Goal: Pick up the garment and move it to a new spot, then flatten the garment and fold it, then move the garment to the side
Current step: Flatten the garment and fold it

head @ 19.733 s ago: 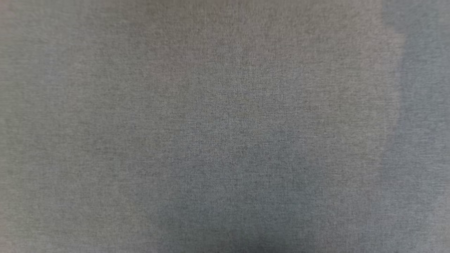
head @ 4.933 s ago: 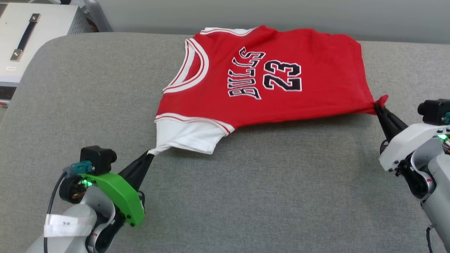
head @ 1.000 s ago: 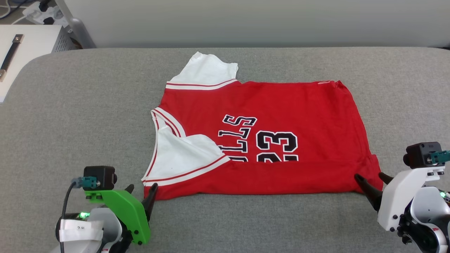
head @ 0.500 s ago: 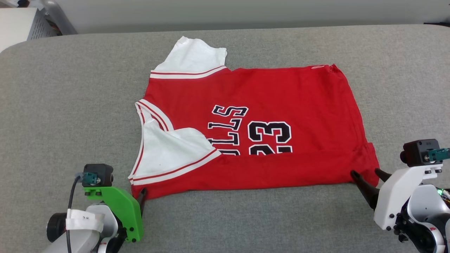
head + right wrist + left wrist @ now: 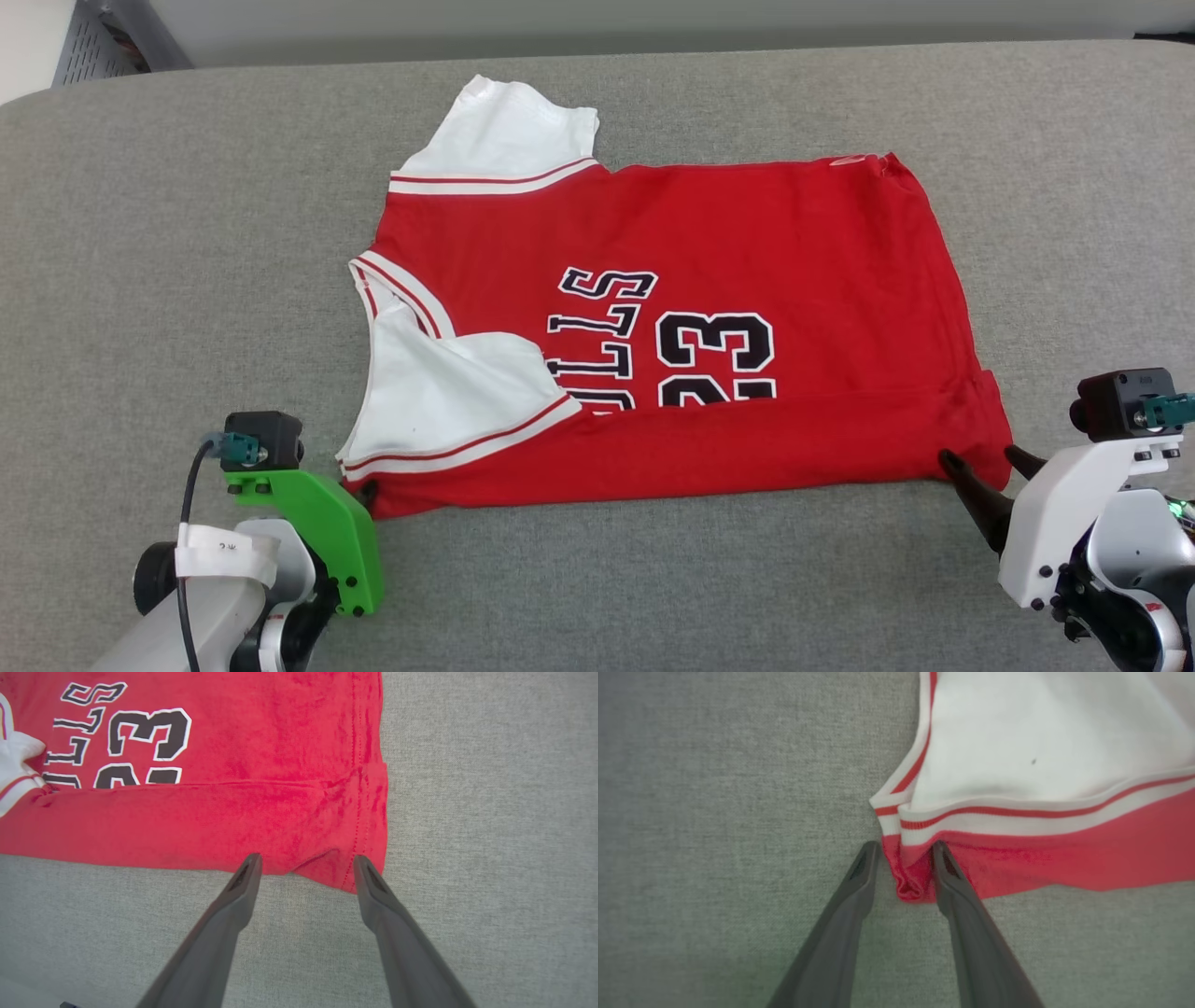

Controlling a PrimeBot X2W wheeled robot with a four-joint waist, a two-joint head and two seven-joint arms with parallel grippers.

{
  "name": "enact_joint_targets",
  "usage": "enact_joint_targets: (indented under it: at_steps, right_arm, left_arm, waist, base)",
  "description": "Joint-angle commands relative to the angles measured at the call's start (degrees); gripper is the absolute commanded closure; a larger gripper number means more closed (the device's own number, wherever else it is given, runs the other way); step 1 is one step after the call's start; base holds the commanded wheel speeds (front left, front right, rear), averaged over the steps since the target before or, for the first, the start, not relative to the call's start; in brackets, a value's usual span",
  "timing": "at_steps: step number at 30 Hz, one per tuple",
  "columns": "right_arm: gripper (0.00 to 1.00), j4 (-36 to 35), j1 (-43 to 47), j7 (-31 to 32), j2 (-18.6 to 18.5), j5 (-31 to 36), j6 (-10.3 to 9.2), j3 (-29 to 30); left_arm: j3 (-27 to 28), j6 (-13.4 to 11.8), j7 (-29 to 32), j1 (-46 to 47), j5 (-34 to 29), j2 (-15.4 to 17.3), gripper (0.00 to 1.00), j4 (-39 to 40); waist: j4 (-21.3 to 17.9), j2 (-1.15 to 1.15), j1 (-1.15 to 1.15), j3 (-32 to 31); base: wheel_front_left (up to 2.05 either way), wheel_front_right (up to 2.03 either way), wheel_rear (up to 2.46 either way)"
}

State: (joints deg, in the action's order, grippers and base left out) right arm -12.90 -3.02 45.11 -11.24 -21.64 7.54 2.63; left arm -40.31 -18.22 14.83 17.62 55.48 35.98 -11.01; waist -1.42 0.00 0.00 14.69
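The garment (image 5: 709,243) is a red jersey with white sleeves, lying on the grey surface with its near edge folded up over the "BULLS 23" lettering. My left gripper (image 5: 367,490) is at its near left corner. In the left wrist view the fingers (image 5: 904,848) stand a little apart, with the bunched red corner of the garment (image 5: 1041,742) between them. My right gripper (image 5: 978,455) is open at the near right corner. In the right wrist view its tips (image 5: 307,858) straddle the hem of the garment (image 5: 233,816).
The grey padded surface (image 5: 168,233) runs wide on all sides of the jersey. A pale perforated cabinet (image 5: 89,42) stands past its far left corner. A light wall runs behind the far edge.
The left fingers have narrowed around the near left corner of the jersey. The right gripper stays open at its corner. The head view has shifted; the jersey lies as before.
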Motion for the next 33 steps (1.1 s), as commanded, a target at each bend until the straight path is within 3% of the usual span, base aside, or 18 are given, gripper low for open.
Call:
enact_joint_targets:
  at_steps: [1, 9, 20, 33]
  right_arm:
    - [0.0, 0.25, -0.41, -0.27, -0.1, 0.63, -0.05, 0.18]
    - [0.0, 2.08, -0.21, 0.9, 0.03, 3.02, -0.05, 2.45]
    - [0.0, 8.89, -2.38, 1.28, 1.46, 6.16, -0.05, 6.38]
    - [0.0, 18.23, -6.39, 0.58, 2.8, 8.75, -0.05, 7.01]
  left_arm:
    - [-1.15, 0.96, 0.61, -0.71, 0.71, -1.66, 1.0, -1.84]
    - [0.39, 3.1, -2.79, -1.77, 2.27, -2.55, 1.0, 0.37]
    - [1.47, 0.2, -3.66, -3.78, 1.18, 0.66, 1.0, 11.06]
    - [1.39, -0.55, -3.3, -3.08, 0.33, 1.56, 1.0, 14.11]
  waist:
    - [0.26, 0.0, 0.0, -0.67]
    - [1.66, 0.0, 0.0, -3.97]
    - [4.21, 0.0, 0.0, -3.61]
    - [5.72, 0.0, 0.0, -0.53]
  base:
    - [0.0, 0.0, 0.0]
    - [0.0, 0.0, 0.0]
    - [0.0, 0.0, 0.0]
    - [0.0, 0.0, 0.0]
